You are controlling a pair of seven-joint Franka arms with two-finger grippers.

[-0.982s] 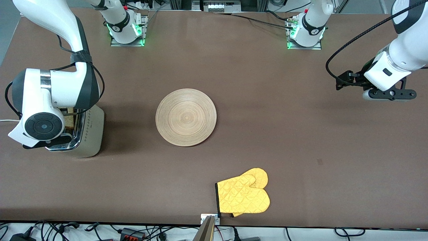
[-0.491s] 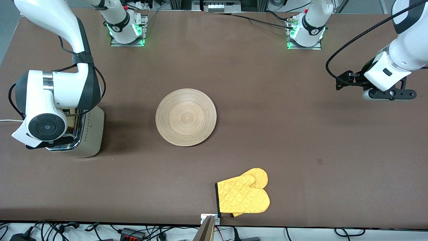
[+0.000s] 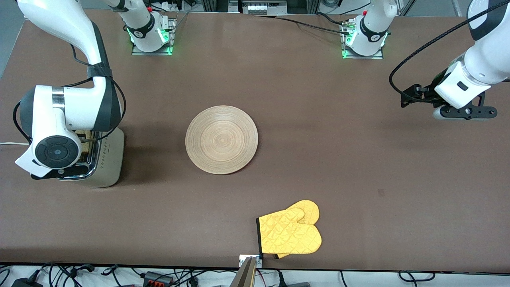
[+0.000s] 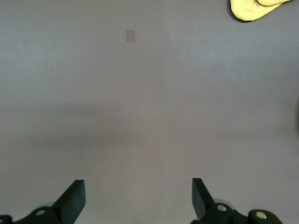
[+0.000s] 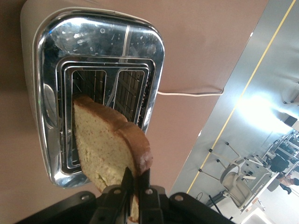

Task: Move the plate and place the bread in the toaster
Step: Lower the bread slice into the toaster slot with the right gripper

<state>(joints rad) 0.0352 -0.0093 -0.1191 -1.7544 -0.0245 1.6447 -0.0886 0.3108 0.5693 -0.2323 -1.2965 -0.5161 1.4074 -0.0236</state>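
My right gripper (image 5: 136, 179) is shut on the crust edge of the bread (image 5: 100, 149), a pale speckled slice with a dark brown crust. It holds the slice over the silver toaster (image 5: 51, 93), with the slice's lower end at one of the dark slots. In the front view the right wrist covers most of the toaster (image 3: 109, 157), and only a sliver of bread (image 3: 82, 134) shows. The round wooden plate (image 3: 221, 139) lies bare in the middle of the table. My left gripper (image 3: 464, 113) waits open over bare table at the left arm's end, its jaws wide apart (image 4: 138, 200).
A yellow oven mitt (image 3: 289, 233) lies near the table's front edge, nearer to the camera than the plate; its tip also shows in the left wrist view (image 4: 261, 8). The toaster's white cord (image 5: 187, 93) runs off the table at the right arm's end.
The right wrist has shifted slightly over the toaster with the bread still in its grip. The left arm has barely moved.
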